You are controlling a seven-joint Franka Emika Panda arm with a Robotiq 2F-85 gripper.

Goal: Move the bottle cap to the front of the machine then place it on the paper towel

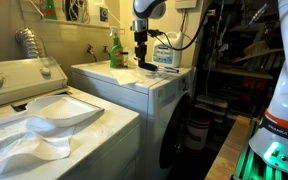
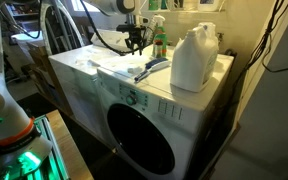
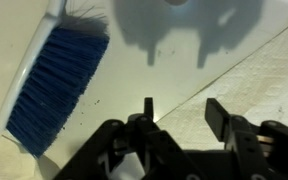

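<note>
The white front-loading machine shows in both exterior views (image 1: 169, 100) (image 2: 94, 90). My gripper (image 3: 181, 108) hangs above its flat top near the back (image 1: 142, 52) (image 2: 134, 42). Its jaws are open with nothing between them. The textured paper towel (image 3: 249, 80) lies under the right jaw in the wrist view and on the machine top (image 2: 124, 68). A small pale round shape at the top edge of the wrist view (image 3: 174, 3) may be the bottle cap; I cannot tell. The cap is too small to make out in the exterior views.
A blue-bristled brush (image 3: 54, 85) lies left of the gripper in the wrist view. A white jug (image 2: 194, 58) stands on the machine top. A green bottle (image 1: 115, 50) (image 2: 159, 42) stands at the back. A top-loading washer (image 1: 44, 120) adjoins the machine.
</note>
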